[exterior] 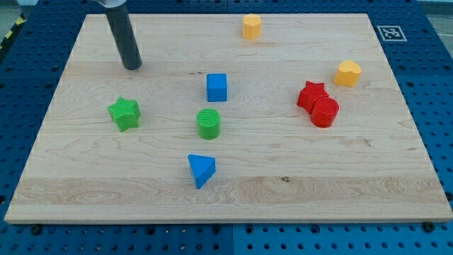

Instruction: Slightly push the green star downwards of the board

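Green star: chunky, bright green, lying flat in the left half of the board, a little above mid-height in the view. Nothing touches it.

My tip sits on the wood above the star, toward the view's top, apart from it. The rod is dark, upright, and has no fingers, so there is no grip to report.

Green cylinder to the star's right, well apart. Blue cube just above that cylinder; blue triangular block below it. Red star and red cylinder touch each other at the view's right. Yellow block near them, shape unclear. Second yellow block at the top edge.

No containers. Bench: pale wooden board, visible grain, resting on a blue perforated surface. A black-and-white marker tag lies off the board's top right corner.
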